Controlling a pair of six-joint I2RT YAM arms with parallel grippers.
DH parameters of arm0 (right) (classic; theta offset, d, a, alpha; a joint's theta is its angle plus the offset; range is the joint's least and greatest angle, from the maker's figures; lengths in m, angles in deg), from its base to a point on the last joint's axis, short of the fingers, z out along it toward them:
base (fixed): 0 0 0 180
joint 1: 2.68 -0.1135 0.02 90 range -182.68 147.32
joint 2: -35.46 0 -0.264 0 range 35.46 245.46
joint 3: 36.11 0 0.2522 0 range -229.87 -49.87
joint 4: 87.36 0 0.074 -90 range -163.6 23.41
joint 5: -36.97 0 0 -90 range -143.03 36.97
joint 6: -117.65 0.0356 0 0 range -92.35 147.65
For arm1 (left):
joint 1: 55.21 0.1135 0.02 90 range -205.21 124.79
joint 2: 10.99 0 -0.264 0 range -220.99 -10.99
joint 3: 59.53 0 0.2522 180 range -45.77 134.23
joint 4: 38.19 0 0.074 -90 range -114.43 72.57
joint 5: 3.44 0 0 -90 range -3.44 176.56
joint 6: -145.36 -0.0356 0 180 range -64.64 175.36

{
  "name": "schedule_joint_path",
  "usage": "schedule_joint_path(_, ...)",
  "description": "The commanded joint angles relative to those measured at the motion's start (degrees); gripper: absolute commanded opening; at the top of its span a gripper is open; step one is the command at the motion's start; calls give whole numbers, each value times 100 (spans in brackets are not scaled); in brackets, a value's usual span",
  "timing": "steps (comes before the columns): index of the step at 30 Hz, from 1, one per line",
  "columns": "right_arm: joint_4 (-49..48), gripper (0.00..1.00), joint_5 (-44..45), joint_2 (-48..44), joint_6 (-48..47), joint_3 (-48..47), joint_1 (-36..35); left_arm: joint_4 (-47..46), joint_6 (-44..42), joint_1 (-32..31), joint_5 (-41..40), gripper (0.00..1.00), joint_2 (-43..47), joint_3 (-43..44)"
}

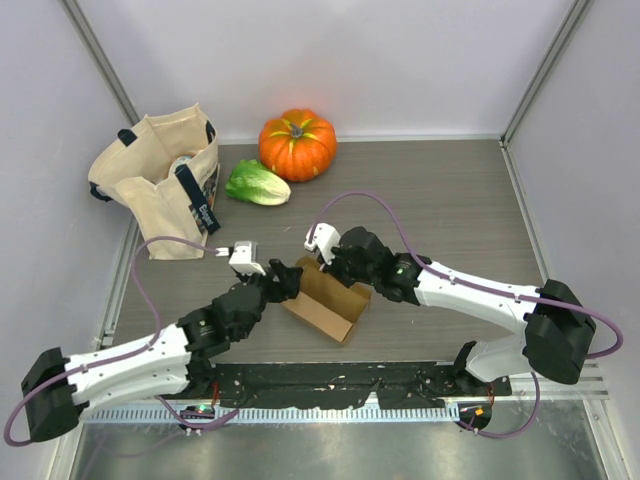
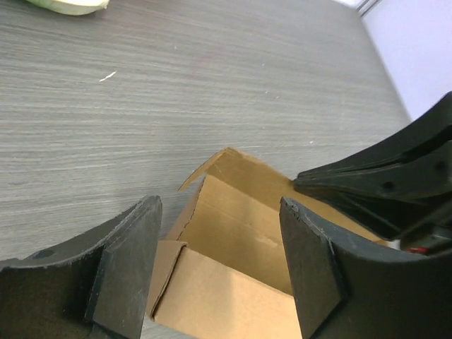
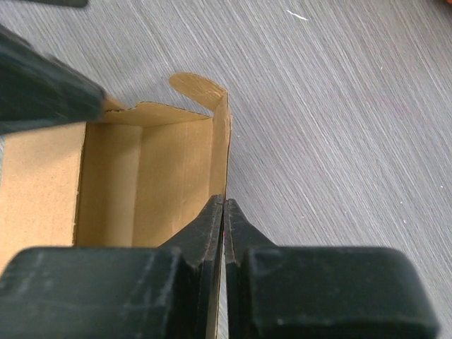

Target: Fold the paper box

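- Right gripper [image 3: 223, 206]: both fingers are pressed together on 1 side wall of the box [image 3: 145, 176], with the thin cardboard pinched between the tips. In the top view this gripper sits at the far side of the box, near its left corner.
- Left gripper [image 2: 219, 240]: the 2 fingers are spread wide. 1 finger [image 2: 131, 268] sits outside the end wall of the box and the other sits over its interior. Whether either pad touches the cardboard cannot be told. In the top view this gripper is at the left end of the box.
- Box: tan cardboard with the top open and the walls standing upright.
- Tab [image 3: 199, 86]: rounded, standing up at the far corner of the pinched wall in the right wrist view.
- Flap [image 2: 212, 161]: leans outward at the far corner in the left wrist view.
- Box position: it rests on the table [image 1: 450, 200] near the middle, between the 2 grippers. It is turned at an angle to the table edges.
- Table: grey wood-grain surface, enclosed by pale walls.
- Lettuce [image 1: 258, 184]: pale green, lying beyond the box toward the far left and well apart from it.
- Pumpkin [image 1: 297, 143]: orange, just behind the lettuce at the far edge.
- Tote [image 1: 160, 185]: beige with dark straps, standing at the far left corner with its mouth open, just beside the lettuce.
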Motion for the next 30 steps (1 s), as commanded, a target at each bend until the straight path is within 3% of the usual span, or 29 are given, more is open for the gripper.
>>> schedule_joint_path(1, -365, 9, -63, -107, 77, -26, -45, 1348, 458, -20, -28, 71, 952, 238)
schedule_joint_path(3, -436, 17, 285, -81, 269, -44, -28, 2226, 687, -11, 34, 70, 1401, 379)
schedule_joint_path(4, -427, 25, 506, -63, 645, -79, -11, 2561, 993, -20, 147, 68, 1506, 440)
schedule_joint_path(5, -357, 44, 726, 6, 988, -244, 68, 3164, 1109, -11, 261, 67, 1690, 545)
schedule_joint_path(6, -200, 50, 841, 24, 1270, -350, 191, 3414, 1214, -11, 384, 67, 1761, 581)
schedule_joint_path(8, 48, 62, -121, -10, 1727, -343, 621, 3923, 1460, -11, 1077, 70, 1902, 669)
schedule_joint_path(10, 152, 64, -543, -37, 1817, -290, 823, 4084, 1654, -11, 1927, 72, 1955, 669)
schedule_joint_path(16, 65, 70, -1003, 68, 2151, 18, 1386, 3076, 2709, -20, 3671, 73, 1658, 11)
schedule_joint_path(21, -13, 70, -1583, 376, 3020, 254, 2361, 2696, 2614, -55, 3726, 72, 1165, 62)
schedule_joint_path(24, -339, 69, -2022, 464, 3014, 545, 2652, 2582, 2604, -55, 3716, 71, 840, 124)
schedule_joint_path(27, -295, 67, -1945, 683, 2776, 528, 2661, 2213, 2639, -55, 3743, 70, 655, 10)
schedule_joint_path(29, -120, 64, -1761, 693, 3108, 492, 2653, 2054, 2578, -64, 3752, 69, 680, -25)
schedule_joint_path(30, -32, 64, -1159, 614, 3379, 510, 2653, 2054, 2526, -107, 3752, 69, 777, -34)
